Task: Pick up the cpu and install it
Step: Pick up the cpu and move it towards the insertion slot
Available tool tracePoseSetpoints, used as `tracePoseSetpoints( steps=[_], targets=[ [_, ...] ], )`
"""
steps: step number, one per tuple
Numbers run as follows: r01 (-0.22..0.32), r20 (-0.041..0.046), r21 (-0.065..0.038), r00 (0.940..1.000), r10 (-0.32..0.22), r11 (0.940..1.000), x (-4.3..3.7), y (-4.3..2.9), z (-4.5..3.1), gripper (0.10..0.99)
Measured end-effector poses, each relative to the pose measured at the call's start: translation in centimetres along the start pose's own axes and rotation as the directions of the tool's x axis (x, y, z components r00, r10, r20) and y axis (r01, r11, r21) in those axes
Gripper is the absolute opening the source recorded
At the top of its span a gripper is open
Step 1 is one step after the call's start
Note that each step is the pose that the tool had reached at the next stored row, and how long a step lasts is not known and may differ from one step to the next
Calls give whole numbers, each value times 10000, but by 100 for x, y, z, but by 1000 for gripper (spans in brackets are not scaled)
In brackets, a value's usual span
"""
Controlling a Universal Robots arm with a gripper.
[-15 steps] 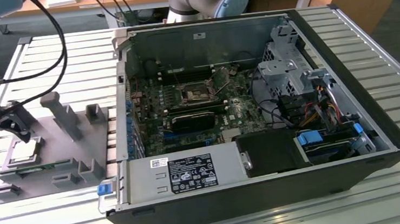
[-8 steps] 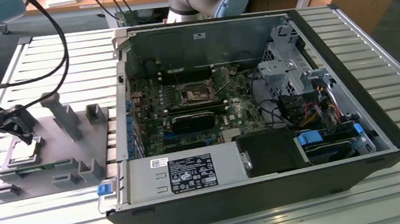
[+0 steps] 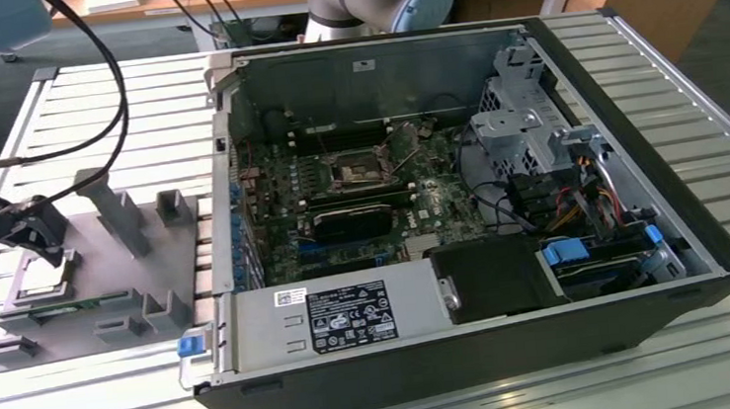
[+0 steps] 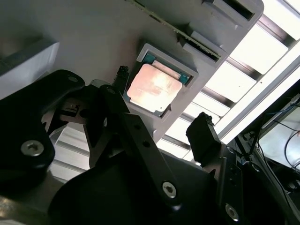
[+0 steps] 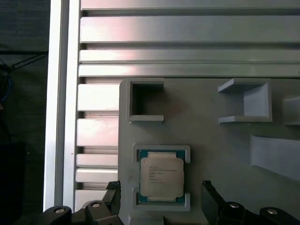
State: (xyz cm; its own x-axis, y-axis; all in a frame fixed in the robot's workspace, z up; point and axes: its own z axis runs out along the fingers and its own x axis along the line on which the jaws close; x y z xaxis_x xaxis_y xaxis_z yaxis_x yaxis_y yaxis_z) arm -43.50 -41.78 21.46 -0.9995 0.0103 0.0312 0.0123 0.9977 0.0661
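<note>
The cpu (image 3: pixel 39 284) is a small square chip with a silver-grey top, lying flat in a pocket of the grey fixture tray (image 3: pixel 98 292) at the exterior view's left. My gripper (image 3: pixel 41 249) hangs just above it. In both wrist views the gripper (image 5: pixel 159 188) (image 4: pixel 161 104) is open, with one black finger on each side of the cpu (image 5: pixel 161 175) (image 4: pixel 154 87) and its pocket. Nothing is held between the fingers (image 5: pixel 113 189). Whether the fingertips touch the tray (image 5: pixel 211 140) I cannot tell.
An open computer case (image 3: pixel 471 205) lies on the slatted metal table (image 3: pixel 106 108), to the right of the tray in the exterior view. Its motherboard has a bare socket (image 3: pixel 359 170) and a black heatsink block (image 3: pixel 351 224). Upright posts (image 3: pixel 121 216) rise from the tray. Black cables (image 3: pixel 89 80) hang above.
</note>
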Motion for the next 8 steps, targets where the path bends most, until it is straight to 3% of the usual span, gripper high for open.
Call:
tracePoseSetpoints(
  steps=[8],
  targets=[
    [1,-1,-17,10000,-1,10000,-2,2,86,776]
  ],
)
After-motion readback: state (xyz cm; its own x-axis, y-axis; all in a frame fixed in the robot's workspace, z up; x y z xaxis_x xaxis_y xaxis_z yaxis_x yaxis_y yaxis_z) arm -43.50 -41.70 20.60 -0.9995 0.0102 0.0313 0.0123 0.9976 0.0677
